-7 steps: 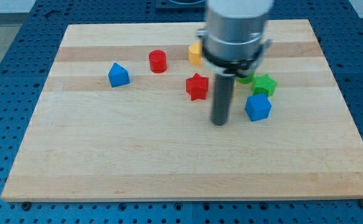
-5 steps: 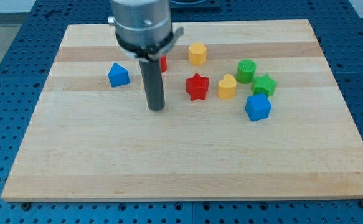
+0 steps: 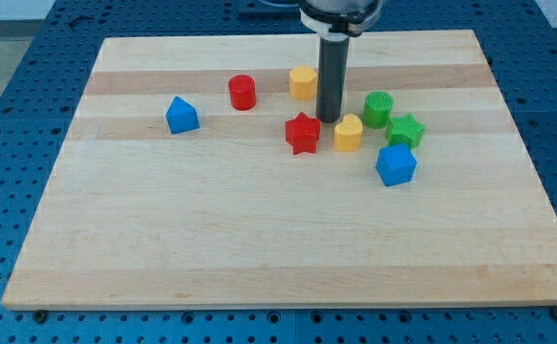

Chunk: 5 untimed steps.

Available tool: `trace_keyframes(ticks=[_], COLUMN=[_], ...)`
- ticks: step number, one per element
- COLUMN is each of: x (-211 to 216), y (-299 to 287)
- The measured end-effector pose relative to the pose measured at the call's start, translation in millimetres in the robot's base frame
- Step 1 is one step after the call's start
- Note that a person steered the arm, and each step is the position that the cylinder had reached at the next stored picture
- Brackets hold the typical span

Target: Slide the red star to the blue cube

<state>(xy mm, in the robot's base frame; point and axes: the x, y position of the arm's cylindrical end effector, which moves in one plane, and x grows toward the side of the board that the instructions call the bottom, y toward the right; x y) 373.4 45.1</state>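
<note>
Eight blocks: lay spread on pale wooden tabletop.
Tip: stood above-right of red star, beside yellow heart-shaped block.
Blue cube: sat lower right, apart from star.
Hand: none fitted, bare rod only.

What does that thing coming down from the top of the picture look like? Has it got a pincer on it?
No pincer. It is a plain, straight rod, dark grey to black, round and smooth, hanging from a wider dark collar cut off by the view's top. No cables or markings show. My tip is simply the rod's blunt lower end.
</note>
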Motion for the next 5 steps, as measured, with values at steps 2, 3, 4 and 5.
trace_keyframes(ticks=[2,3,4,5], x=[22.5,31.6,31.6,35.6], y=[-18.7,-34.9,-66.0,-95.0])
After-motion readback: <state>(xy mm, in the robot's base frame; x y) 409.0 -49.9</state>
